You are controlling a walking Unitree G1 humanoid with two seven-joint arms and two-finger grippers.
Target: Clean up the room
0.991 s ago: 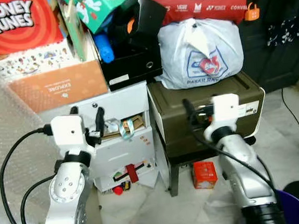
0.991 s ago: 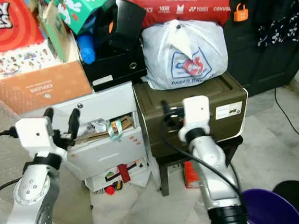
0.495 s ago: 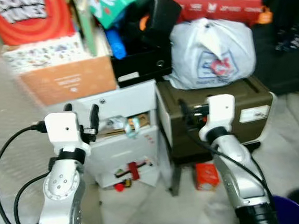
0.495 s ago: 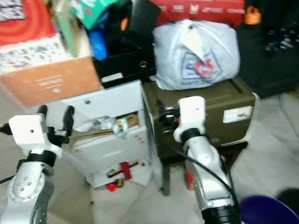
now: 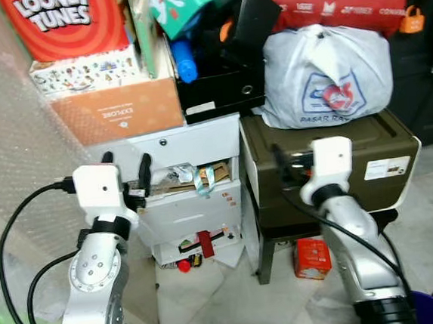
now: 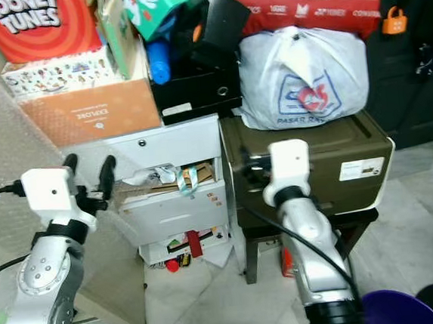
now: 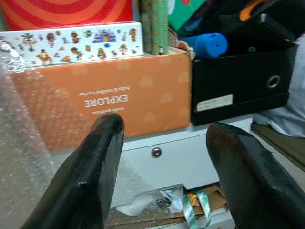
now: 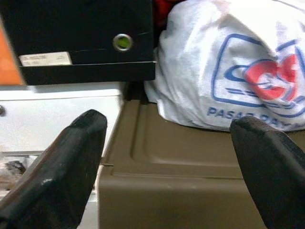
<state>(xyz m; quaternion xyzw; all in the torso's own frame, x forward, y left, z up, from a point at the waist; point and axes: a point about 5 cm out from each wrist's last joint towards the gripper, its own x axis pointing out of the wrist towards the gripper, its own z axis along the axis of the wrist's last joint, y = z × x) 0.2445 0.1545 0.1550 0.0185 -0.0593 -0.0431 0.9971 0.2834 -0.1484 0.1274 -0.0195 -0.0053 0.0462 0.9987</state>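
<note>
Now sharper, camera shifted, left tool [image 5: 126, 167] and right tool [image 8: 176, 157] still spread, empty.

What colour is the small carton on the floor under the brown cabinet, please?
The small carton is orange-red, clearest in the left eye view.

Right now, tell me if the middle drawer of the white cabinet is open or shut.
Open. The middle drawer of the white cabinet juts forward, with papers and a green ribbon spilling over its top edge.
</note>
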